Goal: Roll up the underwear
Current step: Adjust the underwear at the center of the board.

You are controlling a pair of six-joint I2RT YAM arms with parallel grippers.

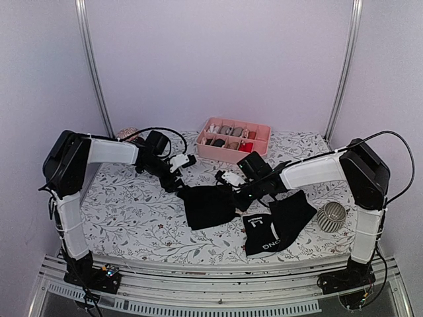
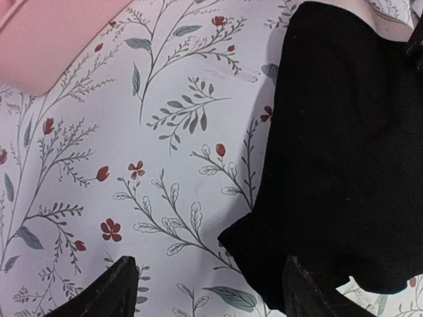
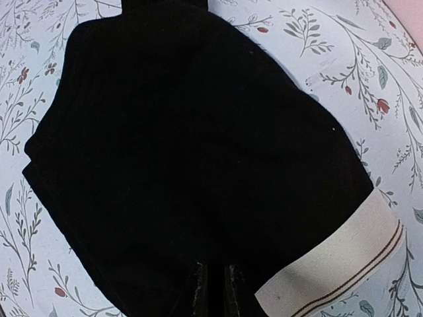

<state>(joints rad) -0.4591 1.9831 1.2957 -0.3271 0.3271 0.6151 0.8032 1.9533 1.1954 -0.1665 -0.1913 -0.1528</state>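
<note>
The black underwear (image 1: pixel 208 206) with the beige waistband (image 3: pixel 337 264) lies folded in the middle of the floral table. My right gripper (image 1: pixel 230 179) sits at its upper right edge; in the right wrist view the gripper (image 3: pixel 217 290) has its jaws almost together, pinching the black fabric (image 3: pixel 185 145). My left gripper (image 1: pixel 180 164) hovers open at the upper left of the underwear. From the left wrist, the left gripper (image 2: pixel 211 290) shows wide-apart fingers, the right one (image 2: pixel 310 290) over a corner of the fabric (image 2: pixel 344 152). A second black underwear (image 1: pixel 274 224) with white letters lies to the right.
A pink divided tray (image 1: pixel 236 139) with small fabric bundles stands at the back centre, its corner in the left wrist view (image 2: pixel 53 33). A ribbed metal cup (image 1: pixel 332 215) lies near the right arm's base. A small round object (image 1: pixel 127 134) sits behind the left arm.
</note>
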